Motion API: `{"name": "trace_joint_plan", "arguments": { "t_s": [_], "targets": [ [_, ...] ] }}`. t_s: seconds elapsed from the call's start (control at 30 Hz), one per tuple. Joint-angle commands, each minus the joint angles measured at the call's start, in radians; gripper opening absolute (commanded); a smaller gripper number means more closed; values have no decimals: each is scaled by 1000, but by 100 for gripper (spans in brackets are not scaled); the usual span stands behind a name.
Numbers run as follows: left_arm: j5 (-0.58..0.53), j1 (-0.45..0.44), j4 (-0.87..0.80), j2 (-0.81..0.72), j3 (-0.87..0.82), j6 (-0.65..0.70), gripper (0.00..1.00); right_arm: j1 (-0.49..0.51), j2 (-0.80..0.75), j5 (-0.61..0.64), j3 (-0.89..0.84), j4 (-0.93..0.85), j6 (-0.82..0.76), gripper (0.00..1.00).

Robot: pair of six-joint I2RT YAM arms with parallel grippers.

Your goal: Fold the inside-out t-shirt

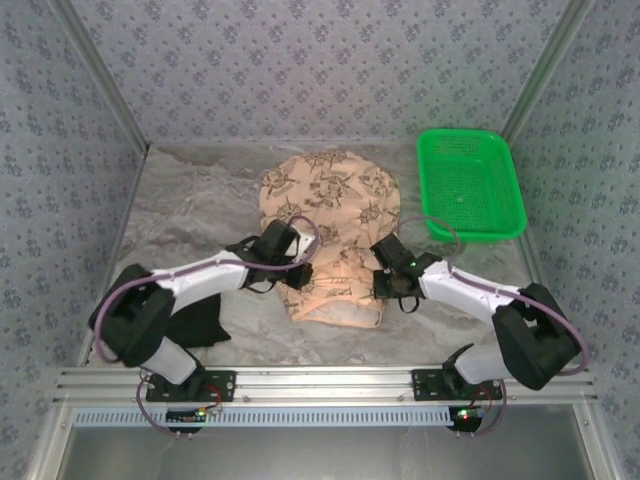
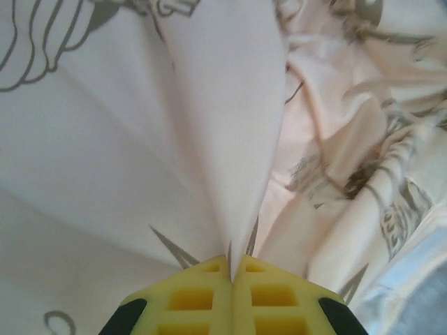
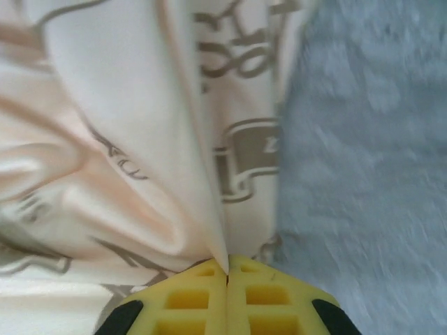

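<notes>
The peach-tan t-shirt (image 1: 330, 215) with dark compass-and-ship prints lies bunched in the middle of the table, its paler reverse showing along the near edge. My left gripper (image 1: 297, 268) is at the shirt's left side, shut on a pinched ridge of pale fabric (image 2: 234, 174); its yellow pads (image 2: 192, 300) meet around the cloth. At the shirt's right side my right gripper (image 1: 388, 285) is also shut on a fold of the shirt (image 3: 202, 153), its pads (image 3: 269, 303) closed on the fabric's edge.
A green plastic basket (image 1: 470, 185) stands at the back right. A plain black folded garment (image 1: 200, 325) lies near the left arm. Grey marbled tabletop (image 3: 363, 153) lies right of the shirt. Patterned walls enclose the table.
</notes>
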Motion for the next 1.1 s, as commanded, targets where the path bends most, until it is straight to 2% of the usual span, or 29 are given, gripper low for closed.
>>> {"name": "trace_joint_plan", "arguments": {
  "t_s": [0.0,0.07,0.1,0.17,0.23,0.37,0.6,0.63,0.67,0.7,0.73,0.8,0.83,0.9,1.07],
  "targets": [
    [115,10,-69,-31,-25,-80,30,-8,-41,-51,27,-74,-43,17],
    [159,10,-59,-30,-17,-93,49,-3,-34,-93,110,-88,-105,26],
    [159,9,-61,-29,0,-91,51,1,-23,-108,156,-96,-127,30],
    [117,10,-72,-27,42,-59,51,8,15,-138,227,-87,-161,34],
    [65,10,-80,-4,107,-6,51,6,65,-159,260,-45,-175,34],
    [40,7,-29,118,212,70,51,-2,171,-192,270,69,-192,34],
    [13,4,58,292,274,157,51,-12,317,-197,285,159,-121,39],
    [11,9,41,321,286,164,50,-9,334,-194,288,173,-124,39],
    [7,13,29,346,295,165,49,-8,349,-196,285,195,-131,35],
    [16,16,31,358,291,165,46,-9,358,-202,279,213,-139,25],
    [30,18,46,364,283,164,38,-12,357,-202,272,222,-146,14],
    [32,26,66,352,266,149,19,-14,320,-205,239,245,-178,2],
    [29,32,76,335,254,135,11,-14,287,-210,221,250,-202,0],
    [29,49,108,293,225,99,5,-17,217,-241,184,259,-255,0],
    [100,117,201,235,159,-26,4,-14,3,-422,34,301,-450,0]
  ]
}}
